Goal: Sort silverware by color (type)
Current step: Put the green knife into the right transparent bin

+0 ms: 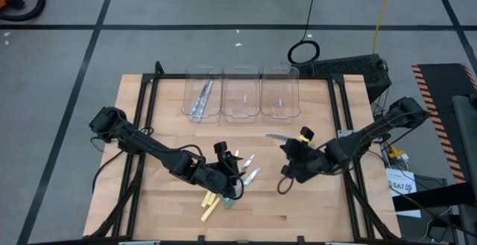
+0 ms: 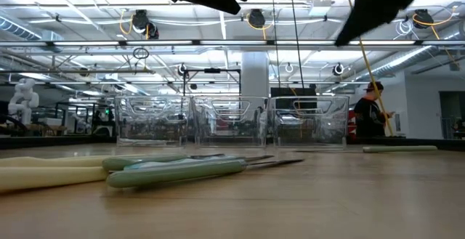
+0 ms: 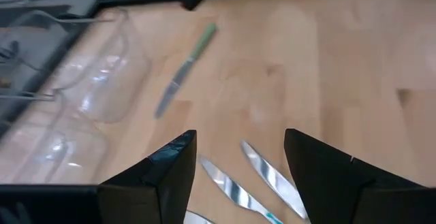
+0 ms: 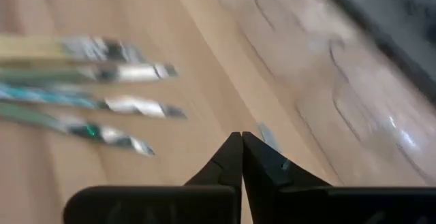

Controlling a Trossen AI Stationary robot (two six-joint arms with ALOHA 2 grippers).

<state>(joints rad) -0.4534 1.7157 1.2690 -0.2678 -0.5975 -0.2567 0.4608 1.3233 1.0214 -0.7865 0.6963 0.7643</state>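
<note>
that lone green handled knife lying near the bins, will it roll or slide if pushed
The green-handled knife looks slim and lies flat on the wooden table, so it would probably slide or spin. It seems stiff and light; its low profile may make pinching awkward.

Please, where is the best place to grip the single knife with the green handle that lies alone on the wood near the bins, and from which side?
Grip the green-handled knife at its handle, which looks thicker than the flat blade. It lies flat and alone on the table, so come straight down with the jaws across its length. The open left gripper faces it.

table [image 1: 313, 208]: matt pale wood | bins [image 1: 240, 96]: clear plastic (glossy) | silverware [image 1: 250, 175]: shiny metal
</note>
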